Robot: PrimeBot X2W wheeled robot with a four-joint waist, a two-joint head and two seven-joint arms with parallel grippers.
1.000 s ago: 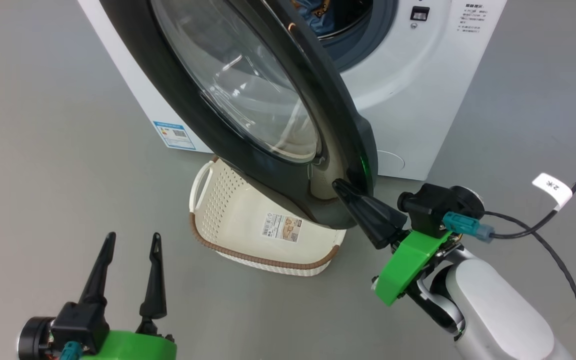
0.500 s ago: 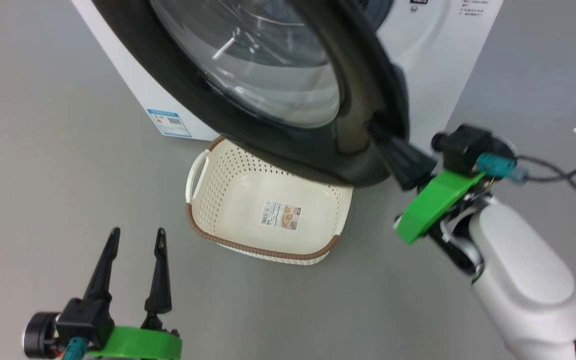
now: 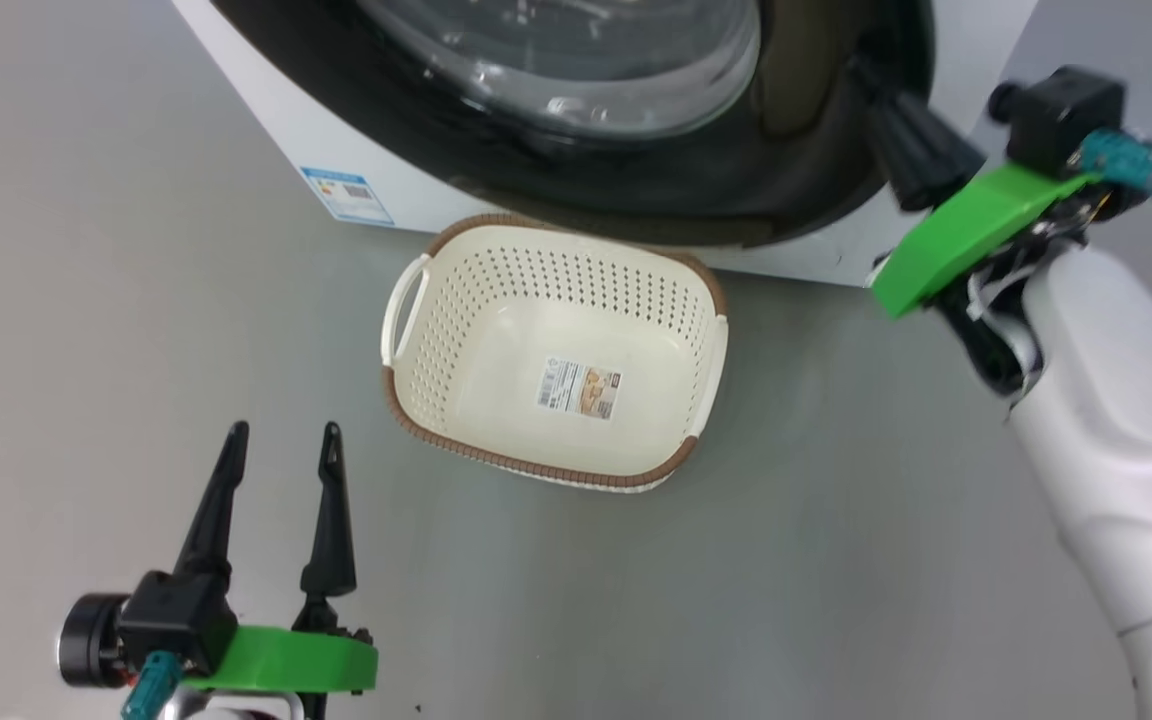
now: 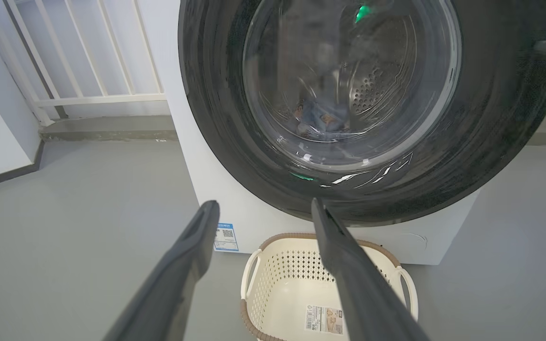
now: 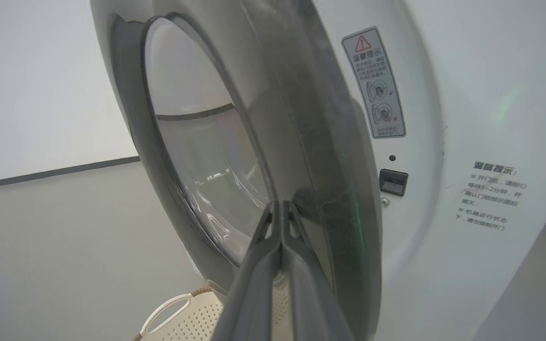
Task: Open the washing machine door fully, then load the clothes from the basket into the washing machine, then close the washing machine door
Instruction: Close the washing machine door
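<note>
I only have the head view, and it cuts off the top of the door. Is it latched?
Observer: No. The right wrist view shows the washing machine door ajar, with the latch slot on the washing machine front uncovered.
Operator: Is my right arm gripping it?
Observer: No. The right pincer is shut, its tips against the door's edge.
Operator: Are clothes inside?
Observer: Yes. The left wrist view shows blue clothes lying in the drum.
</note>
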